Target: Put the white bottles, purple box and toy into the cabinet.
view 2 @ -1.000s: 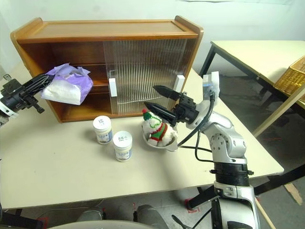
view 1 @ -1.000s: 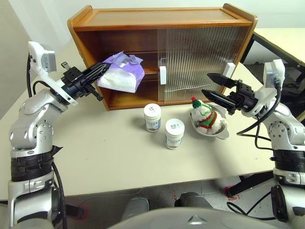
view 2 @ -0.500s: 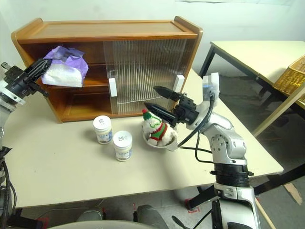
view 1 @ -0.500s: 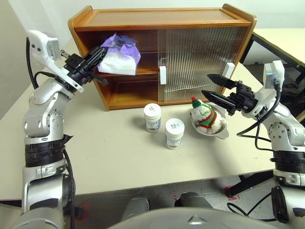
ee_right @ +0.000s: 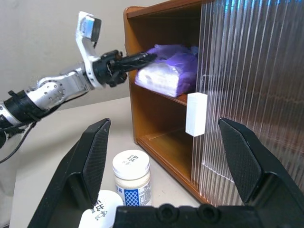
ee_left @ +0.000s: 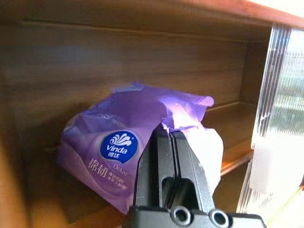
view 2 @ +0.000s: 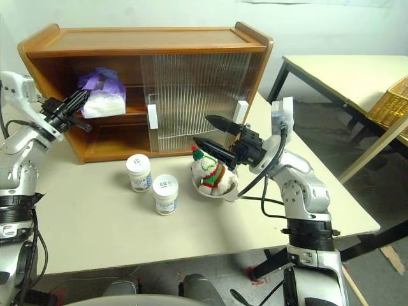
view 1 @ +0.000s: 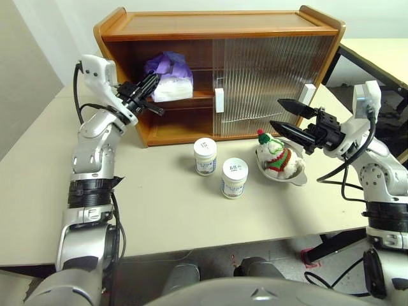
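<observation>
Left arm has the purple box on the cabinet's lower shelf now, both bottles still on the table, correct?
Not quite: the purple box sits on the cabinet's upper shelf, not the lower, as the left eye view shows. Both white bottles are on the table.

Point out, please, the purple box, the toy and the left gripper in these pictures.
purple box point(view 1: 171, 79), left eye view, its white lower side on the upper shelf.
toy point(view 1: 275, 155), left eye view, its striped scarf.
left gripper point(view 1: 154, 79), left eye view, fingertips at the wrapping.

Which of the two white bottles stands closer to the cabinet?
The left white bottle, right before the cabinet's open side; the other bottle stands farther forward, beside the bowl.
</observation>
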Action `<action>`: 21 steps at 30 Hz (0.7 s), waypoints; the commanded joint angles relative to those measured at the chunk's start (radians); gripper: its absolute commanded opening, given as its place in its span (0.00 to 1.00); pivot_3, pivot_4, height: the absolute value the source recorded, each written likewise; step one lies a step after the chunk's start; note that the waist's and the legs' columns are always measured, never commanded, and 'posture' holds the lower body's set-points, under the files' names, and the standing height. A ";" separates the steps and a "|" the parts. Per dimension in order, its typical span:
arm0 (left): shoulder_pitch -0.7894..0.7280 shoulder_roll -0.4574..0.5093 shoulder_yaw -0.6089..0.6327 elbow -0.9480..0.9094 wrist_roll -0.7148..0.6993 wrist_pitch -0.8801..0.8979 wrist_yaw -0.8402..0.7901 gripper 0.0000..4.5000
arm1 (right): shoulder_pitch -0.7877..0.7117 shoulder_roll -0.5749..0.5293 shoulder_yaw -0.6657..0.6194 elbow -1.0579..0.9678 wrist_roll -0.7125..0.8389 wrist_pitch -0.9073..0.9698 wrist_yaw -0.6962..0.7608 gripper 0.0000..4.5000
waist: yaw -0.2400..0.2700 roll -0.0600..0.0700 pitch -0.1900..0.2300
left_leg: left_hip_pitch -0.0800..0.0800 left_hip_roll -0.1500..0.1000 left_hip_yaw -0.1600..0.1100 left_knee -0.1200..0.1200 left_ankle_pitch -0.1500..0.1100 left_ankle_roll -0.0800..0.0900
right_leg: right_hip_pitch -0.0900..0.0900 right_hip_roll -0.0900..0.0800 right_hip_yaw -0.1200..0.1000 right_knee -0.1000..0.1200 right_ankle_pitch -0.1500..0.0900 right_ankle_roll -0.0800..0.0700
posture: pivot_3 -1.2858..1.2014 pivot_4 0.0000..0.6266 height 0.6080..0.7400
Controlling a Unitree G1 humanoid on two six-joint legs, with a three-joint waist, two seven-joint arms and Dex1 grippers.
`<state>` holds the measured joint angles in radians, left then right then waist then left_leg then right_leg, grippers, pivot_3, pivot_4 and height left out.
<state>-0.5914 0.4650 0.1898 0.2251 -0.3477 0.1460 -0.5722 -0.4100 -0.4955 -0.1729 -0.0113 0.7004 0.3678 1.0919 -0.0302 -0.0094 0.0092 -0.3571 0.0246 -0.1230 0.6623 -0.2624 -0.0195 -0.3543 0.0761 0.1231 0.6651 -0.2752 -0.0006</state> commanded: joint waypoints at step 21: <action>0.133 0.004 0.065 -0.311 -0.139 0.078 0.015 0.99 | 0.007 -0.012 0.008 -0.009 0.000 0.012 0.013 1.00 | -0.001 0.000 0.000 | 0.001 -0.002 0.003 0.001 0.000 0.000 | 0.001 0.000 -0.003 -0.001 0.000 0.003 | 0.50 0.00 1.00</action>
<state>-0.4858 0.4630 0.2645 -0.0383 -0.4578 0.1787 -0.5425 -0.4052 -0.4974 -0.1717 -0.0124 0.7005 0.3723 1.0998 -0.0312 -0.0097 0.0093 -0.3561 0.0223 -0.1190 0.6630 -0.2622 -0.0191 -0.3533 0.0763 0.1204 0.6645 -0.2748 0.0021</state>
